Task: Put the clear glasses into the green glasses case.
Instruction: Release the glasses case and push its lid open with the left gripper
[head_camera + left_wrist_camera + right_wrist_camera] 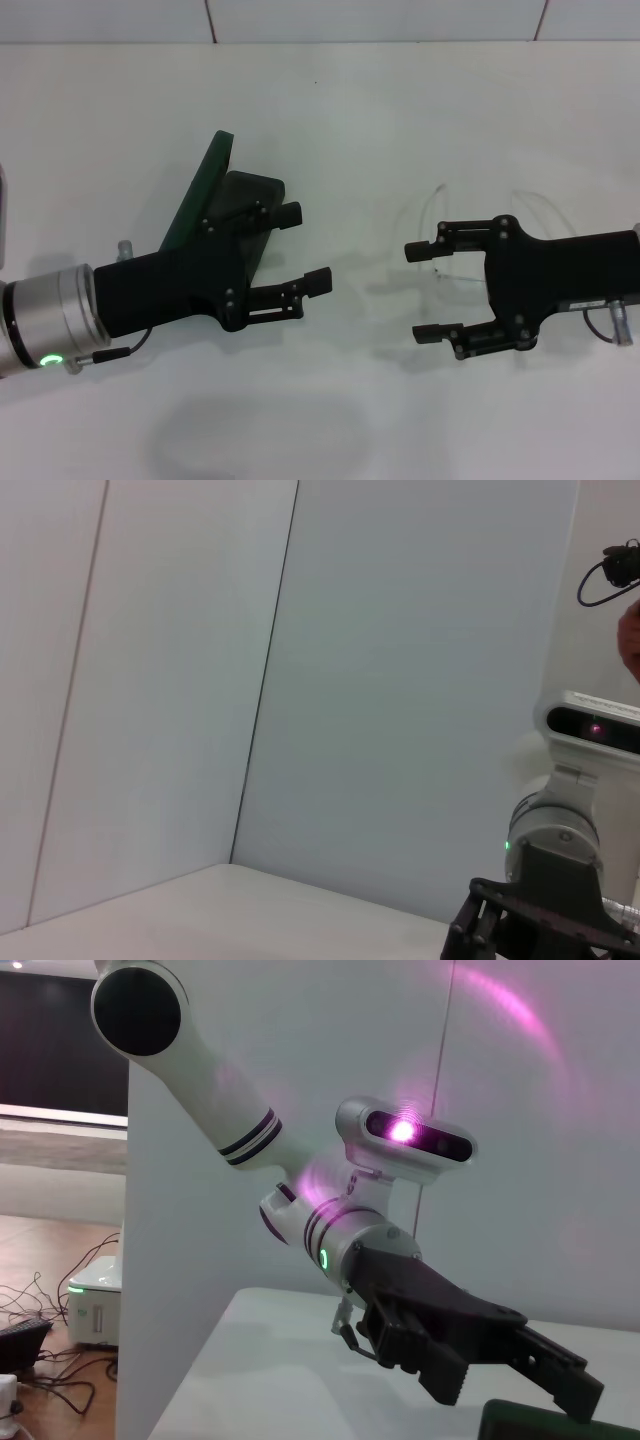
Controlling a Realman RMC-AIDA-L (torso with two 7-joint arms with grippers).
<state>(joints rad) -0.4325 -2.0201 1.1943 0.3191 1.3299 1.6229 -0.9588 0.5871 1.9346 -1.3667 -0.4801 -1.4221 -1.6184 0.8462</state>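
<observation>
- While the clear glasses lie on the table, seemingly under the right gripper, its jaws gape, holding nothing.
- Descend squarely; the frame is thin.
- Left gripper, unclenched and empty, hovers over the open green glasses case.

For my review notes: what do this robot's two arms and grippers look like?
Both arms end in matte black two-finger grippers with linkage-style fingers and small silver screws. The left gripper sits on a silver metal wrist ring with a lit green light and a thin black cable. In the right wrist view the left arm is white with dark bands. The right gripper carries a small label and metal fitting.
</observation>
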